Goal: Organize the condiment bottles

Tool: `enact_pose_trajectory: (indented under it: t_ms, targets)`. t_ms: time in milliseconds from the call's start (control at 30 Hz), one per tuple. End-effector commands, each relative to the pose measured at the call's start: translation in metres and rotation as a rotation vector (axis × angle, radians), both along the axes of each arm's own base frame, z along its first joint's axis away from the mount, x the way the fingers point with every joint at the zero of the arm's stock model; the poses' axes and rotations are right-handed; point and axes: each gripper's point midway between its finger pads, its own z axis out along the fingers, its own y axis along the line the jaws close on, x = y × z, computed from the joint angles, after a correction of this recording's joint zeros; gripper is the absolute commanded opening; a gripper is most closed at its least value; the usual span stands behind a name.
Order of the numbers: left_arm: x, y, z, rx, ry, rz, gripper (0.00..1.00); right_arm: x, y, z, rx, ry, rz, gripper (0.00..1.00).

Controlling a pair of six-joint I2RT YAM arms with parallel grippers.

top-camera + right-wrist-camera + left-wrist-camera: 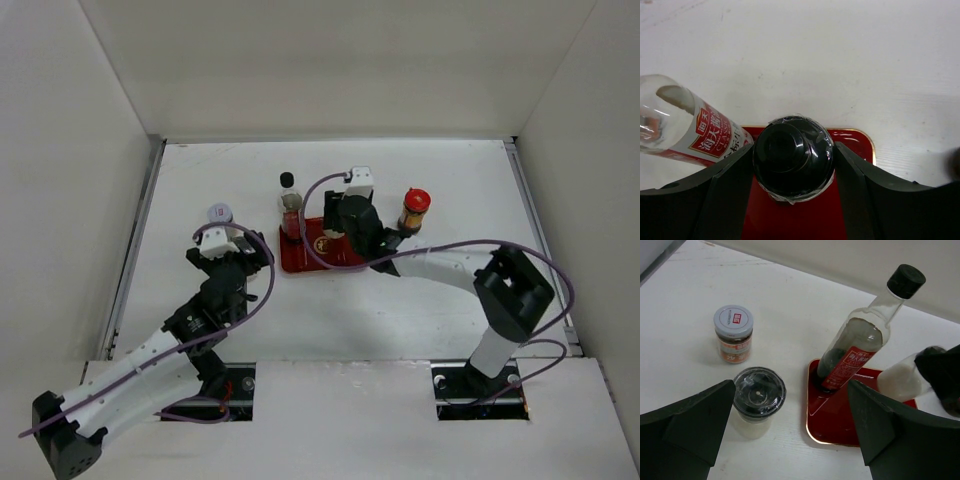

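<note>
status: one of five bottles is placed. the tall bottle (291,205) stands on the far left corner of the red tray (305,259), mid-bench toward the far edge. the right gripper (792,147) is clamped on a black-topped bottle (790,162) above the tray; whether the bottle rests on the tray cannot be told. the left gripper (791,390) is spread wide around a dark-lidded jar (759,392), not touching it. the silver-lidded jar (733,332) and the red-lidded jar (415,208) stand on the bare bench, left and right of the tray, not yet handled.

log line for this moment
left gripper: spread wide, aimed at dark-lidded jar | right gripper: gripping black-capped bottle over red tray | tall bottle: on tray | red-lidded jar: off tray
</note>
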Motion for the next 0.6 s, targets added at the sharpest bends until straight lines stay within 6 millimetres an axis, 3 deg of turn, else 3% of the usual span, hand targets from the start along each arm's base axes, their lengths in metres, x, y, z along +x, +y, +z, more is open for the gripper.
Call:
enact_pose_trajectory:
  t_ms: [0, 167, 367, 567]
  targets:
    - [0.000, 0.013, 0.022, -0.048, -0.024, 0.054, 0.97, 0.017, 0.030, 0.046, 0.104, -0.112, 0.019, 0.58]
    - [0.001, 0.013, 0.013, -0.048, 0.015, 0.054, 0.97, 0.031, 0.042, 0.026, 0.086, -0.093, 0.001, 0.60]
    - [-0.001, 0.016, 0.006, -0.039, 0.033, 0.060, 0.97, 0.034, 0.053, 0.010, 0.074, -0.077, -0.011, 0.60]
    - [0.000, 0.013, -0.003, -0.010, 0.072, 0.045, 0.98, 0.034, 0.050, 0.005, 0.093, -0.090, -0.044, 0.75]
